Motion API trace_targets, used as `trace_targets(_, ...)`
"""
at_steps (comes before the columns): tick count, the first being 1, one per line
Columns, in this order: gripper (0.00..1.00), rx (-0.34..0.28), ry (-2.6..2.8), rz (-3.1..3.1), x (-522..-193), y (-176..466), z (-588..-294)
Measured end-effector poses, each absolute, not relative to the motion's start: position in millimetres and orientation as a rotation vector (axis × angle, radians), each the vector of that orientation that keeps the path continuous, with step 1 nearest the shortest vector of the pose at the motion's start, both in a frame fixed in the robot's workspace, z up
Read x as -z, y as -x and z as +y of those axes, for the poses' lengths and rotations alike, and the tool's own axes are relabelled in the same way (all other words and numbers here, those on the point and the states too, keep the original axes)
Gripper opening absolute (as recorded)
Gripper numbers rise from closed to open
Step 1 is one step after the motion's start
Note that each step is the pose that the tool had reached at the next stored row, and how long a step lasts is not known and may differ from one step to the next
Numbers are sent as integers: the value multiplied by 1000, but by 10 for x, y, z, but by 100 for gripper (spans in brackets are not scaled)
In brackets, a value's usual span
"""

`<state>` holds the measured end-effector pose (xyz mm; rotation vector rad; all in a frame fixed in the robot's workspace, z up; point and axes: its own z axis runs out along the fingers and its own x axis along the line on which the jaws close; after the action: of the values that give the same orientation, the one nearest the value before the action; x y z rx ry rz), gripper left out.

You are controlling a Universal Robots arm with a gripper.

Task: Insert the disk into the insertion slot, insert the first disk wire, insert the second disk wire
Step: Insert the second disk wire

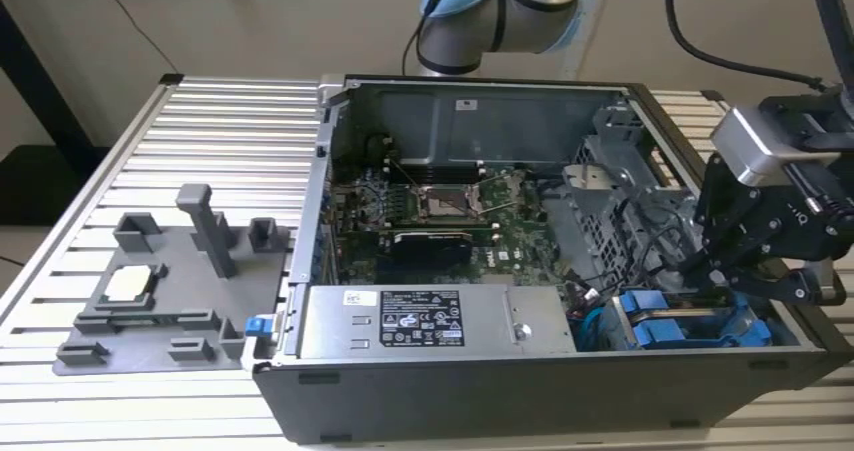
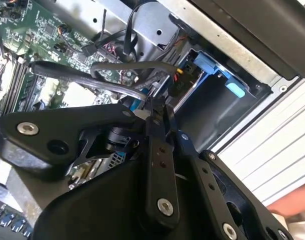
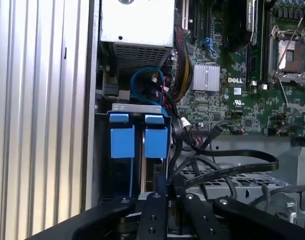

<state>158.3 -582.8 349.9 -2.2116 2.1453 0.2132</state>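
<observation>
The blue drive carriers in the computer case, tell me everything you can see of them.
The blue drive carriers are two bright plastic frames standing side by side in the drive bay at the case's front corner, on the exterior view's right. Their end tabs face outward under a grey metal bracket. Black cables run beside them, and the hand is right at their end.

Gripper fingertips were hidden behind its own links; disk body lay hidden below its blue tabs at 6 o'clock.

Bright even light, soft blur, mild glare
</observation>
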Motion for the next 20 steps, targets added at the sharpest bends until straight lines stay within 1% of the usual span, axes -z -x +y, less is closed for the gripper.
trace_targets(20,16,-203,2160,2201,-3402,-1609,-5846)
